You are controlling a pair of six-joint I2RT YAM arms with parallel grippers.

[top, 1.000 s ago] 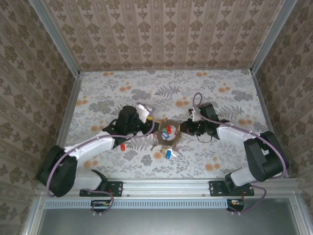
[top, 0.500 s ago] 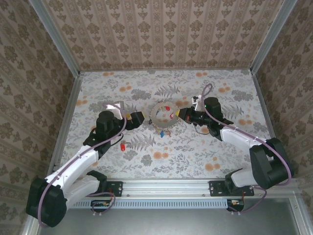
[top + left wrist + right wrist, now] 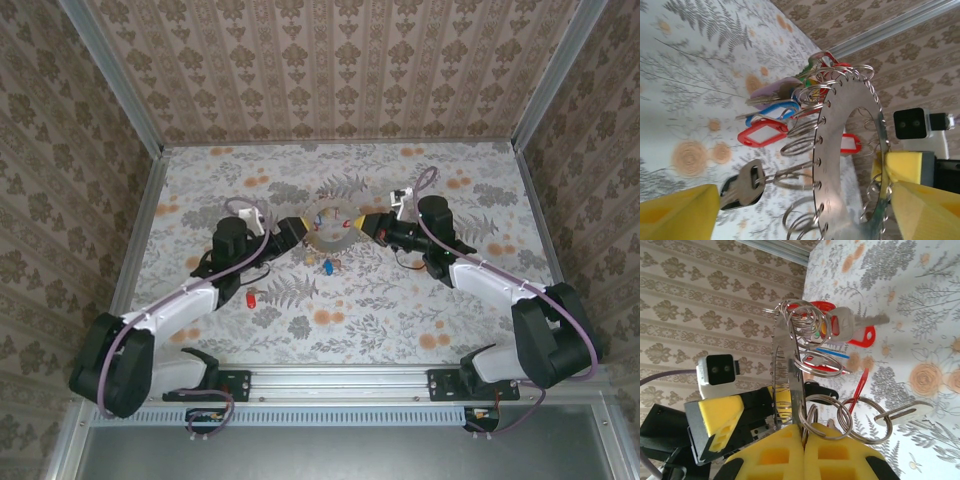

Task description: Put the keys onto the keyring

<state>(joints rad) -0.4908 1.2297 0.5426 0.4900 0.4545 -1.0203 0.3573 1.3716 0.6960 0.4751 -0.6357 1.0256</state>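
Observation:
The keyring (image 3: pixel 335 222) is a flat pale metal ring held level above the table, with many wire split rings along its rim. My right gripper (image 3: pixel 368 228) is shut on its right rim (image 3: pixel 801 437). Keys (image 3: pixel 328 265) with red and blue tags dangle below it. In the left wrist view a black-headed key (image 3: pixel 742 187), a red tag (image 3: pixel 762 135) and a blue tag (image 3: pixel 772 110) hang from the keyring (image 3: pixel 850 150). My left gripper (image 3: pixel 807 210) is open, its yellow pads (image 3: pixel 675 212) wide apart on either side of the ring's left part.
One loose red key (image 3: pixel 248 297) lies on the flowered table (image 3: pixel 400 300) beside my left forearm. A red-tagged key (image 3: pixel 905 415) hangs from a split ring by my right pads. Patterned walls close in the back and both sides.
My right gripper has lifted the keyring off the table and carried it toward the back. My left gripper opened, drew away to the left, then returned to the ring's left side.

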